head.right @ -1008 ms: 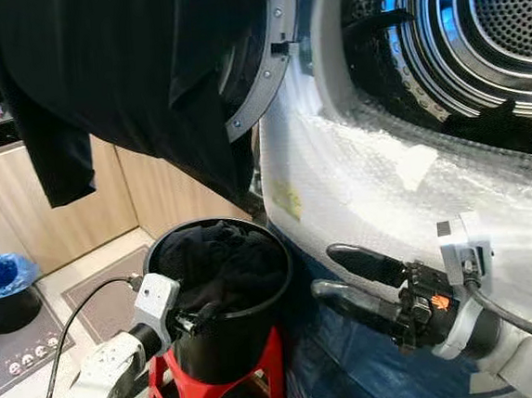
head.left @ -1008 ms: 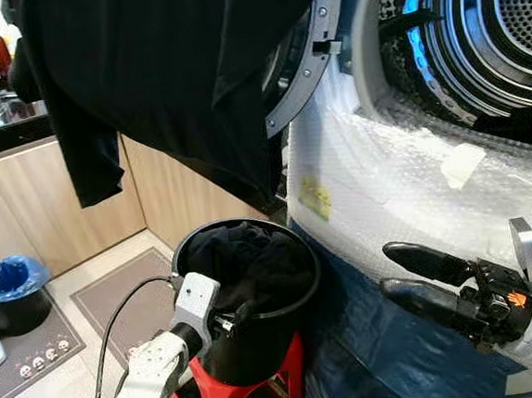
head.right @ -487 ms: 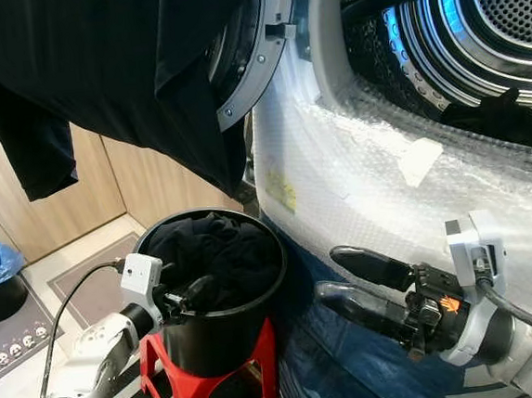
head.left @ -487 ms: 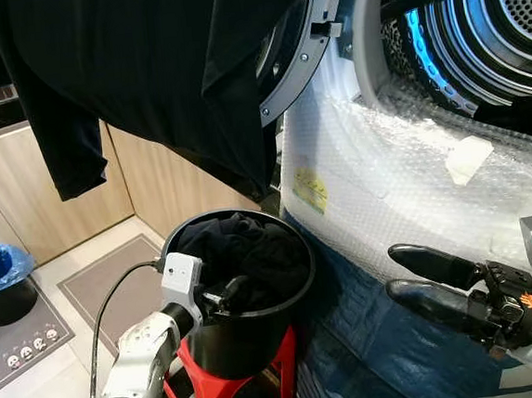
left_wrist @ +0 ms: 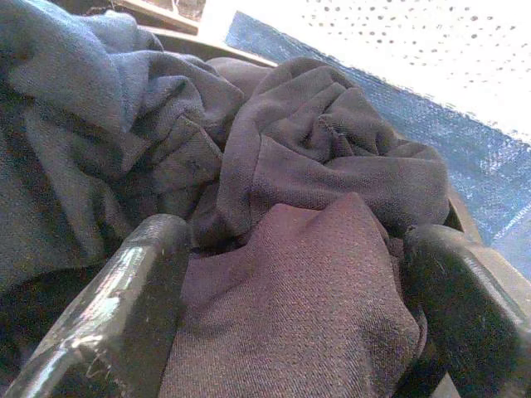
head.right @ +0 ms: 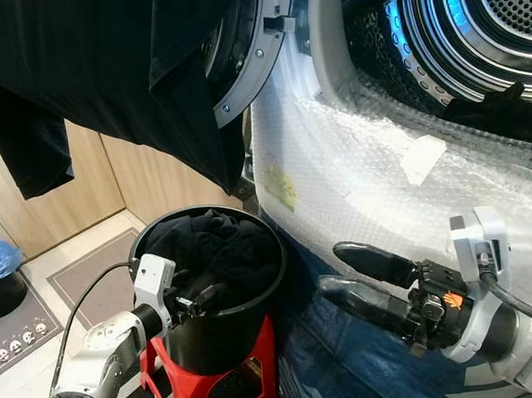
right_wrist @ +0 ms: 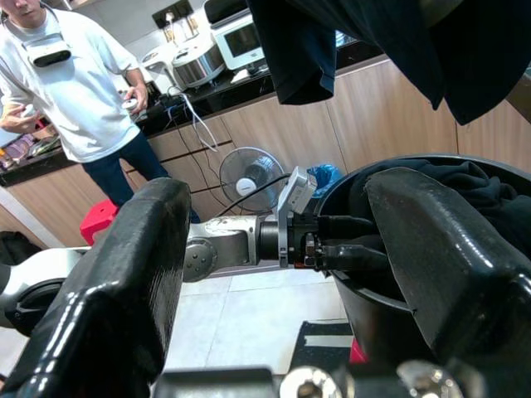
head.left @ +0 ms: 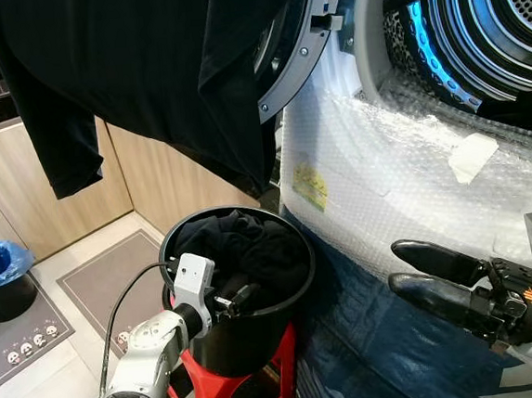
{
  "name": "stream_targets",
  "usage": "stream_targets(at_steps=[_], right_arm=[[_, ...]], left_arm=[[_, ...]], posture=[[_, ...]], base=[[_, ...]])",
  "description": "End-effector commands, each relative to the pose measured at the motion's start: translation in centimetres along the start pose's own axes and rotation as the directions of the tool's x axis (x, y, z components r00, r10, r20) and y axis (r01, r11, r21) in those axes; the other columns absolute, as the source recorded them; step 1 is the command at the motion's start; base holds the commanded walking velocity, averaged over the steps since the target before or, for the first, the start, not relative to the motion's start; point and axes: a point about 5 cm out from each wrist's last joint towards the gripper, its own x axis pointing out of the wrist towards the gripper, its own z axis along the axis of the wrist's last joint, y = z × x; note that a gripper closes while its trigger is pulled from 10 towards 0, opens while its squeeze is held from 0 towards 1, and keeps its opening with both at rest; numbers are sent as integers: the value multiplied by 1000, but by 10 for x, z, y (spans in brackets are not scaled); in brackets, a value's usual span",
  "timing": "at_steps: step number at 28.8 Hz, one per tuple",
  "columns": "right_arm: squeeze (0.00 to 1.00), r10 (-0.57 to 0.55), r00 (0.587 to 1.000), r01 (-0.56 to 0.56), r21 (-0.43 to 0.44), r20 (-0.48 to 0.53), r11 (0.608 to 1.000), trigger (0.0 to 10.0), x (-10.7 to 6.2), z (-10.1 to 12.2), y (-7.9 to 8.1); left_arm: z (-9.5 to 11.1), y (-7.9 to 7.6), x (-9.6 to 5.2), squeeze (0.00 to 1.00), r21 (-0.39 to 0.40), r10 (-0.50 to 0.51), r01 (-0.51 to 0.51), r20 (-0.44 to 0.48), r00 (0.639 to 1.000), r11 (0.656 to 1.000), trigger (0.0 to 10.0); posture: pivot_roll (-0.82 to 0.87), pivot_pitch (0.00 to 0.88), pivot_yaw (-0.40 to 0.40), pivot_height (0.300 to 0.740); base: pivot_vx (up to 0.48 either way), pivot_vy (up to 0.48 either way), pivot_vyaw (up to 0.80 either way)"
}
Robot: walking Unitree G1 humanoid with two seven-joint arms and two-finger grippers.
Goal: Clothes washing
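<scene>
L gripper in bucket on dark clothes; R gripper spread, idle by washer front.

Black bucket (head.left: 259, 335) stands upright on red stool (head.left: 208, 390), mouth up, just beside washer (head.left: 385, 179) lower front. Dark clothes (head.left: 252, 251) lie bunched inside, heaped to rim level, no clear long axis. Left gripper (head.left: 235, 297) reaches over near rim; wrist view shows both fingers (left_wrist: 99, 315) apart w/ a fold of cloth bulging between them, whether pinched cannot be told. Right gripper (head.left: 417, 270) held level, fingers spread, nothing between, pointing toward bucket. Black garment (head.left: 143, 70) hangs over open washer door (head.left: 295, 57), top cut off. Drum (head.left: 483, 22) partly out of frame. Person (right_wrist: 75, 91) stands behind, by counter (right_wrist: 207, 91).
</scene>
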Motion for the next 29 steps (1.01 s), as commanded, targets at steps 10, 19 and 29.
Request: stream_targets(at_steps=[10,19,29], right_arm=[[0,-30,1000,31,-48,8,998,10000,-2,6,-1],[0,-35,999,36,-62,8,997,10000,0,8,-5],[0,-33,999,34,-69,11,997,10000,3,9,-7]], left_arm=[[-9,-15,-5,0,-56,-16,15,-17,1000,998,0],[-3,-14,-12,0,-71,14,-14,7,1000,997,0],[-1,-15,-20,0,-78,42,-40,23,999,996,0]], posture=[[-149,156,-103,740],[-140,145,-105,740],[-132,126,-108,740]], base=[[0,0,0],[0,0,0],[0,0,0]])
